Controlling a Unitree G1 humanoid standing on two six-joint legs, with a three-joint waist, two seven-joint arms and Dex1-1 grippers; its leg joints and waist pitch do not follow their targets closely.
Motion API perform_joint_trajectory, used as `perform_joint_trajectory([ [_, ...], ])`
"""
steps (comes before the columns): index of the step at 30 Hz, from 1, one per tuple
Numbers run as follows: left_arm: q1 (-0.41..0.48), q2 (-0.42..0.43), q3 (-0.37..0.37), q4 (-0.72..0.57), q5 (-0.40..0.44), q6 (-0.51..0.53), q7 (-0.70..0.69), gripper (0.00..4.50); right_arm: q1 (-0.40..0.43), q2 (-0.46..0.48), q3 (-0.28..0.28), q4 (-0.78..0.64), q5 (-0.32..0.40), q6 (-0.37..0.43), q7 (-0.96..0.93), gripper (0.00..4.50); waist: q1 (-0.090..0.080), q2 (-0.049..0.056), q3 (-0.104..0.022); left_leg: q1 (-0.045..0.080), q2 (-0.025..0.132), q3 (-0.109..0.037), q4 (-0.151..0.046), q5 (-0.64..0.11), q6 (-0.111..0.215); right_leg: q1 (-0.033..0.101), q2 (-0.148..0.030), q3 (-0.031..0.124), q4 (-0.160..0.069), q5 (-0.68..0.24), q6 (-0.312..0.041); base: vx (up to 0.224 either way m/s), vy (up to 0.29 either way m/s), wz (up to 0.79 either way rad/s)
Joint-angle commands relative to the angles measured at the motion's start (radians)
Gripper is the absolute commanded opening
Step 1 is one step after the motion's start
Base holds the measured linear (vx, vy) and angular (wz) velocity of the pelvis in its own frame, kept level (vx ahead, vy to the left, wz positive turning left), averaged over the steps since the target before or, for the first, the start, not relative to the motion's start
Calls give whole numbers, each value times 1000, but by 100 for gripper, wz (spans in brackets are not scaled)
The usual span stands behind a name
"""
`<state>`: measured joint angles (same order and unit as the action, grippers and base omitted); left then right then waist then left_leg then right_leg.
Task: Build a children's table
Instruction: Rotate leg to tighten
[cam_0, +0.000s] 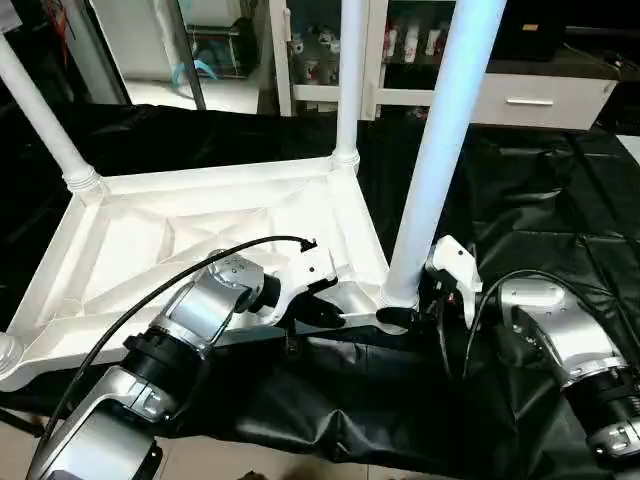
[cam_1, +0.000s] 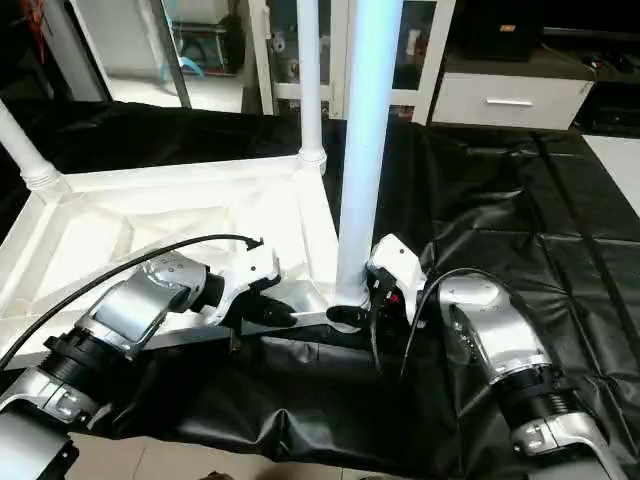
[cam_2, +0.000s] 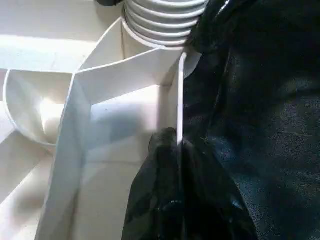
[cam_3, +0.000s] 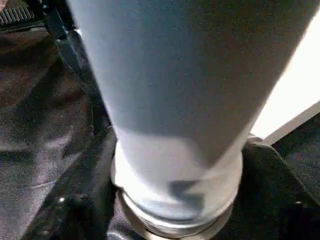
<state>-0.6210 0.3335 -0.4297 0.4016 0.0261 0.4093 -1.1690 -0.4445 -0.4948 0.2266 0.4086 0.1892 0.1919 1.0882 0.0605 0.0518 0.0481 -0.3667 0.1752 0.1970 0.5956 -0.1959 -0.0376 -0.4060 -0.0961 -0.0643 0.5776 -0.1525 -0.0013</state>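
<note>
Head views: the tabletop lies upside down on black sheeting, ribs upward. The left gripper is clamped shut on the tabletop's near rim, just beside the near corner socket. The near leg stands upright in that socket. The right gripper brackets the leg's base, fingers parted around it; whether they press it cannot be told. Bare sheeting extends to its right. White cabinets stand beyond.

Left wrist view: black fingers pinch the thin rim wall.

Right wrist view: the leg's base sits between the fingers.
</note>
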Motion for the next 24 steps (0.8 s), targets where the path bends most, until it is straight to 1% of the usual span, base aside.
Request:
perform_joint_trajectory([
  [1,29,-1,-44,10,12,15,-23,0,-25,0,-3,14,-13,0,-8,284,4,-8,-65,10,52,-24,-75,-236,55,53,-53,35,-56,-233,-273,0,0,0],
  [2,28,-2,-44,11,11,16,-23,0,-25,1,-3,15,-14,0,-6,280,4,-6,-65,11,52,-25,-75,-236,54,52,-53,35,-56,-229,-273,0,0,0],
  [4,28,-4,-43,13,11,17,-22,0,-26,3,-5,21,-16,-5,-4,278,3,-6,-66,9,52,-24,-74,-229,55,53,-52,35,-54,-212,-276,0,0,0],
  [6,29,-6,-40,13,10,23,-16,0,-27,18,-19,41,-18,-9,-37,275,3,-7,-66,9,51,-24,-74,-232,56,53,-52,35,-54,-209,-279,0,0,0],
  [7,29,-7,-39,14,9,25,-13,0,-28,25,-24,50,-20,-11,-54,273,3,-9,-65,8,51,-24,-74,-236,55,53,-54,35,-55,-221,-278,0,0,0],
  [8,28,-9,-36,15,8,28,-8,0,-30,32,-30,59,-21,-14,-69,273,1,-13,-63,8,50,-25,-76,-250,52,53,-55,33,-59,-252,-271,0,0,0],
  [9,28,-10,-34,16,8,30,-6,0,-30,34,-32,62,-21,-14,-75,273,1,-13,-63,8,50,-25,-76,-250,52,53,-55,33,-59,-252,-271,0,0,0],
  [10,18,-31,-1,30,-1,47,43,0,-39,74,-74,106,-20,-16,-178,272,-1,-14,-61,8,50,-25,-77,-264,45,51,-57,35,-63,-298,-258,0,0,0],
  [11,18,-31,-1,30,-1,47,43,0,-39,74,-74,106,-20,-16,-178,272,-5,-13,-60,7,48,-28,-79,-273,35,51,-58,33,-66,-331,-248,0,0,0],
  [12,15,-36,7,36,-3,49,54,0,-42,83,-84,115,-19,-13,-202,272,-7,-13,-60,5,48,-30,-80,-279,31,54,-57,31,-67,-348,-238,0,0,0],
  [13,6,-54,29,61,-5,46,95,0,-48,106,-103,134,-18,-14,-260,272,-10,-13,-58,8,48,-31,-81,-294,26,49,-56,31,-72,-378,-223,0,0,0],
  [14,-4,-71,48,89,-5,34,134,0,-52,131,-124,150,-13,-6,-317,272,-14,-10,-58,13,45,-28,-78,-303,19,42,-56,33,-76,-387,-220,0,0,0],
  [15,-12,-88,65,113,-6,23,171,0,-55,155,-138,160,-8,4,-362,272,-17,-13,-60,11,43,-31,-80,-306,13,46,-54,31,-75,-385,-217,0,0,0],
  [16,-21,-106,84,135,-10,19,207,0,-57,178,-149,168,-10,8,-413,272,-17,-13,-60,12,44,-31,-81,-309,13,45,-54,30,-75,-385,-214,0,0,0],
  [17,-21,-106,84,135,-10,19,207,0,-57,178,-149,168,-10,8,-413,272,-19,-12,-60,13,45,-31,-81,-314,12,43,-54,30,-76,-383,-214,0,0,0],
  [18,-31,-127,104,158,-18,17,240,0,-61,202,-160,180,-17,15,-472,272,-19,-12,-60,12,44,-31,-81,-314,14,44,-53,30,-76,-380,-213,0,0,0],
  [19,-58,-171,144,208,-34,22,312,0,-75,248,-174,211,-40,18,-596,272,-24,-2,-58,14,42,-26,-80,-318,10,37,-50,32,-80,-366,-217,0,0,0],
  [20,-79,-202,172,248,-42,18,369,0,-87,281,-186,238,-56,20,-684,272,-26,7,-62,14,39,-30,-80,-317,-6,40,-49,29,-75,-353,-221,0,0,0],
  [21,-92,-218,186,271,-45,14,400,0,-95,299,-192,253,-64,21,-732,272,-30,2,-61,15,38,-29,-80,-322,-10,37,-47,28,-78,-353,-218,0,0,0],
  [22,-110,-239,206,306,-45,6,444,0,-107,323,-199,278,-75,22,-802,272,-27,5,-64,20,39,-31,-80,-336,-14,39,-48,28,-77,-355,-216,0,0,0],
  [23,-125,-254,220,336,-45,-4,480,0,-118,341,-201,299,-87,26,-862,272,-31,8,-62,18,35,-27,-79,-332,-10,35,-47,29,-80,-338,-217,0,0,0],
  [24,-143,-269,234,371,-43,-14,524,0,-130,362,-206,322,-99,32,-935,272,-30,11,-64,16,36,-30,-80,-325,-10,40,-48,29,-77,-328,-217,0,0,0],
])
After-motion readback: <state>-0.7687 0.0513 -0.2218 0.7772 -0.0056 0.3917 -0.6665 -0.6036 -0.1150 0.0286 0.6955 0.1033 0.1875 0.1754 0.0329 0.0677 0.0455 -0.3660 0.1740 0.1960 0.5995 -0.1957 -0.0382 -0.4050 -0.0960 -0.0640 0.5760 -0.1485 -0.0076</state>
